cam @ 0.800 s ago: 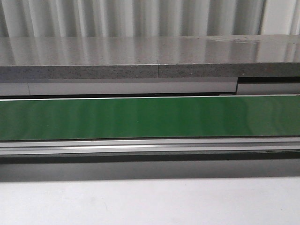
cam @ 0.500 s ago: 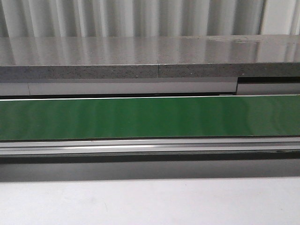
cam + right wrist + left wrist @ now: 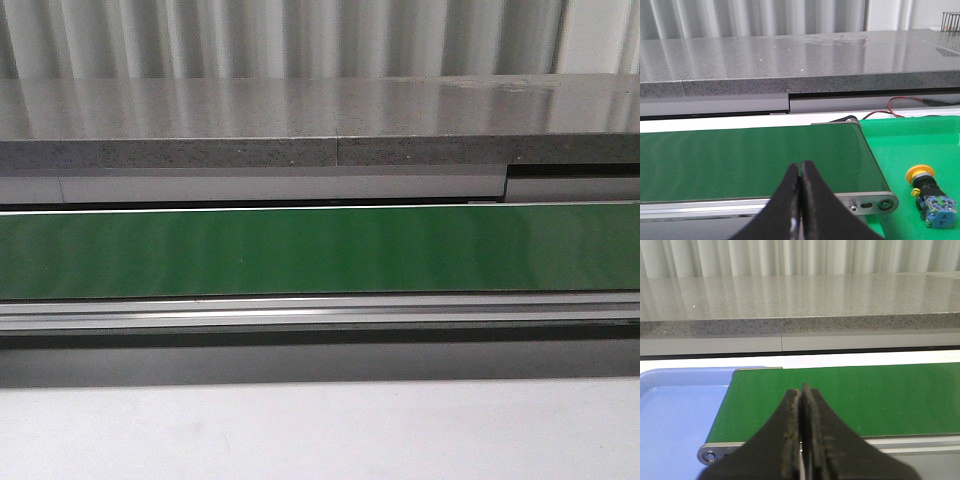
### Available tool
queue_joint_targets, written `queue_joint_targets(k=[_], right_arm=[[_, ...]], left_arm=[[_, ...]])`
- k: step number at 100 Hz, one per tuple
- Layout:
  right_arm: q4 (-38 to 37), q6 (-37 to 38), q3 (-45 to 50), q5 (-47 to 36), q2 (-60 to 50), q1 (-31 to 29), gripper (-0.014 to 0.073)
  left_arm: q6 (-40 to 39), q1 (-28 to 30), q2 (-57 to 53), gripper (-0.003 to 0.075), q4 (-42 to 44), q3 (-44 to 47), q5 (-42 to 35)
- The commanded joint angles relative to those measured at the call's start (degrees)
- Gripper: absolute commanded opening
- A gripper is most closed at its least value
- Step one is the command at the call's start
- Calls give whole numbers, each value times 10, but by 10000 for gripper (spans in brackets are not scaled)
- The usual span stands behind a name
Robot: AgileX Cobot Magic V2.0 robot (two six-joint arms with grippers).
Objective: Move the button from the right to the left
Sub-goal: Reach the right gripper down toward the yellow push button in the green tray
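Note:
The button (image 3: 929, 192) lies on its side on a bright green mat (image 3: 920, 140) past the conveyor's right end, yellow cap toward the belt, black collar and blue-grey body behind it. My right gripper (image 3: 800, 165) is shut and empty over the belt's near edge, well apart from the button. In the left wrist view my left gripper (image 3: 801, 389) is also shut with nothing held, near the belt's left end. Neither gripper nor the button shows in the front view.
A dark green conveyor belt (image 3: 320, 250) runs across the front view, with a grey stone ledge (image 3: 320, 125) behind it. A blue tray (image 3: 680, 410) sits off the belt's left end. Red and black wires (image 3: 905, 107) lie behind the mat.

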Motion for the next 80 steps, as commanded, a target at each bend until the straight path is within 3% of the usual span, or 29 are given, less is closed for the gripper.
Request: queue_joint_targets(k=[1, 22, 52, 80], right_arm=[[-4, 0, -31, -30, -8, 1, -68], [-4, 0, -133, 94, 13, 1, -68], [-4, 0, -286, 260, 142, 1, -68], [0, -1, -333, 314, 255, 1, -68]], left_arm=[[-4, -1, -20, -20, -1, 14, -46], [-4, -1, -20, -20, -1, 14, -46], [-4, -1, -20, -20, -1, 14, -46], [-4, -1, -20, -20, -1, 14, -46]])
